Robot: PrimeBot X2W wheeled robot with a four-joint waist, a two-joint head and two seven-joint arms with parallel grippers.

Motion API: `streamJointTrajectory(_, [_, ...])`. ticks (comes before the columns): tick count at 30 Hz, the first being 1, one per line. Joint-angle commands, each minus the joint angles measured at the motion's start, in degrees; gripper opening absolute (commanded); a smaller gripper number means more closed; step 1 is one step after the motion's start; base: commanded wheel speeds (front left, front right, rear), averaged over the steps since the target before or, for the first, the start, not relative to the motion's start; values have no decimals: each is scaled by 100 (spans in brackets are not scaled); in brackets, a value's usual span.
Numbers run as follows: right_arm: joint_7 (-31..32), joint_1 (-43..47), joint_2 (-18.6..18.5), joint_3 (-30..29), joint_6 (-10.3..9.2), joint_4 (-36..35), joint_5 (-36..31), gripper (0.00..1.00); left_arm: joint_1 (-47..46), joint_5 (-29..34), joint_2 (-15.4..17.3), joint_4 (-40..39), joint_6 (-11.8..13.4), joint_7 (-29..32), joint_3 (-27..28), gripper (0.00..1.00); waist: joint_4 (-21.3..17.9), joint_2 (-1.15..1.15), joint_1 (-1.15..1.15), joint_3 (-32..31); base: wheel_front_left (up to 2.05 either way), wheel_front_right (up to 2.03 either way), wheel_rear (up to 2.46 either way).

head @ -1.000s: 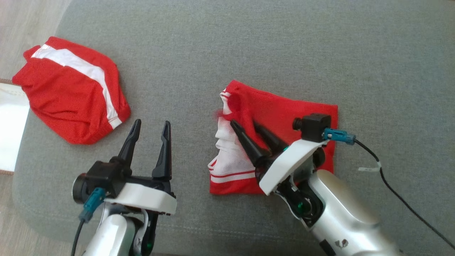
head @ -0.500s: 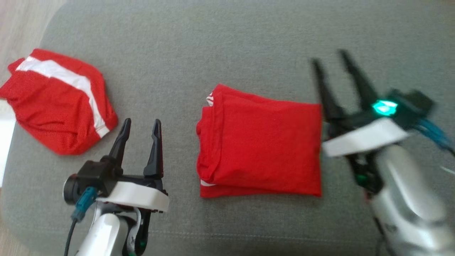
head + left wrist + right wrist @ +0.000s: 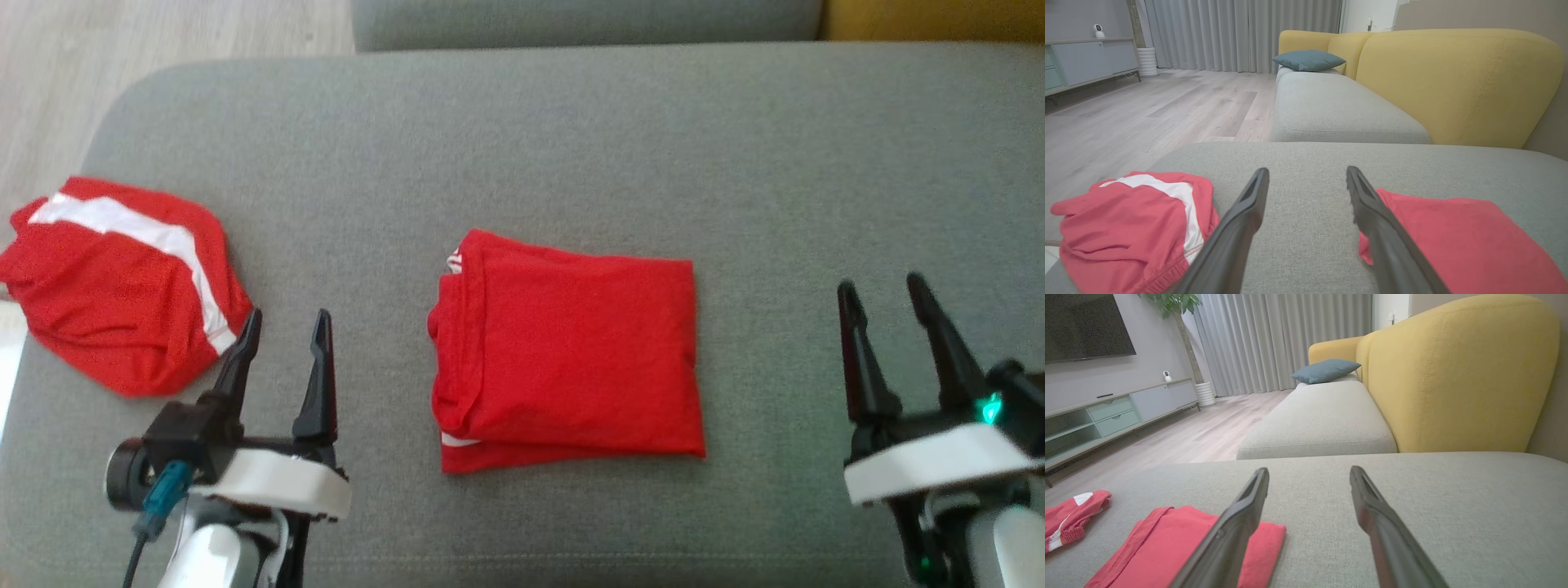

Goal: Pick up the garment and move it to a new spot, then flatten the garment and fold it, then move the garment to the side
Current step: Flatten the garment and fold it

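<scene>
Head view, left to right: a red-and-white garment [image 3: 122, 286] is seen crumpled at the left edge of the frame, well apart from the work. At lower left the left gripper [image 3: 287, 317] is held with fingers spread, nothing grasped. The folded garment [image 3: 571, 351] lies at frame centre on the grey cushion [image 3: 571, 147], a compact red rectangle, touched by neither gripper. At lower right the right gripper [image 3: 880, 284] is parked, fingers released and empty. A second ago it was on the garment, white stripes exposed; since then the last fold has been closed and the arm pulled away. Folding is judged done; only the move aside is left.
</scene>
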Motion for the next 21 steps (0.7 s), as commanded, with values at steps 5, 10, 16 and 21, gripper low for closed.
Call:
streamJointTrajectory(5, [186, 330, 105, 2, 39, -463, -63, 100, 68, -110, 276, -187, -71, 25, 274, 100, -121, 0, 0, -346, 0, 0, 0])
streamJointTrajectory(10, [313, 602, 200, -35, 39, -588, -99, 100, 303, -134, 372, -215, -64, 81, 265, 100, -171, 0, 0, -555, 0, 0, 0])
streamJointTrajectory(16, [420, 771, 270, -78, 39, -686, -123, 100, 478, -159, 425, -263, -27, 144, 260, 100, -196, 0, 0, -652, 0, 0, 0])
streamJointTrajectory(21, [483, 819, 291, -114, 39, -740, -139, 100, 521, -174, 444, -284, 10, 180, 254, 100, -193, 0, 0, -665, 0, 0, 0])
